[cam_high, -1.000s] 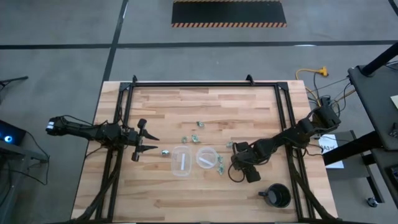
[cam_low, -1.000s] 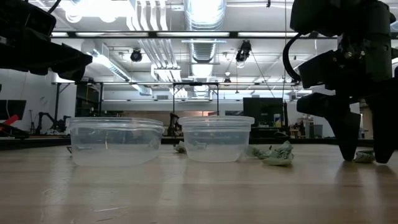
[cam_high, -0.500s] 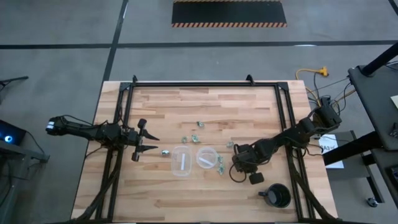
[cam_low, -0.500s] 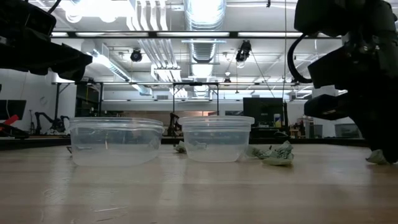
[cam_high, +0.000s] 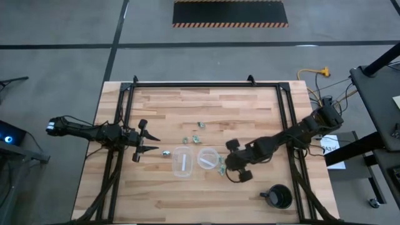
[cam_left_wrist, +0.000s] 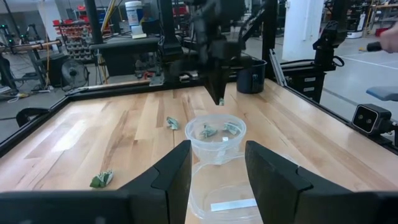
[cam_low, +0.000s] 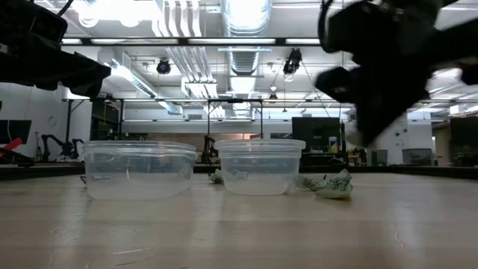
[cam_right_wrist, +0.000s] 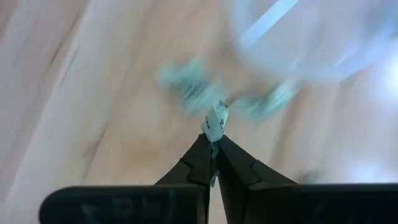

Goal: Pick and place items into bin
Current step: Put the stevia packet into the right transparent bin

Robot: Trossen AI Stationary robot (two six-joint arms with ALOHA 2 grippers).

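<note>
My right gripper point(cam_right_wrist: 214, 142) is shut on one tiny pale green and silvery piece. It hangs above the table just right of the two clear cups point(cam_high: 207, 157) point(cam_high: 182, 161), and in the left wrist view it points down behind the farther cup point(cam_left_wrist: 216, 138). More pieces lie loose on the wood around the cups point(cam_high: 201, 124) point(cam_high: 166, 152) point(cam_left_wrist: 101, 180) point(cam_low: 328, 184). My left gripper point(cam_high: 152, 143) waits open at the left side of the table, its fingers pointing at the cups. My right gripper pinches the small piece point(cam_right_wrist: 216, 120) between its two fingertips point(cam_right_wrist: 200, 149). Most of the piece sticks out past the fingertips. The fingers point down from above, and the piece is lifted clear of the table.
A black mug-like object point(cam_high: 278, 197) stands near the table's right near corner. A dark metal frame point(cam_high: 200, 84) runs along the table's far edge and down both sides. Bare wood lies in front of the cups point(cam_low: 224, 232).
My right gripper has risen off the table and swung toward the table's left, toward the cups. A second ago its fingers reached down to the wood to the right of the cups; now it is raised and closer to them.
</note>
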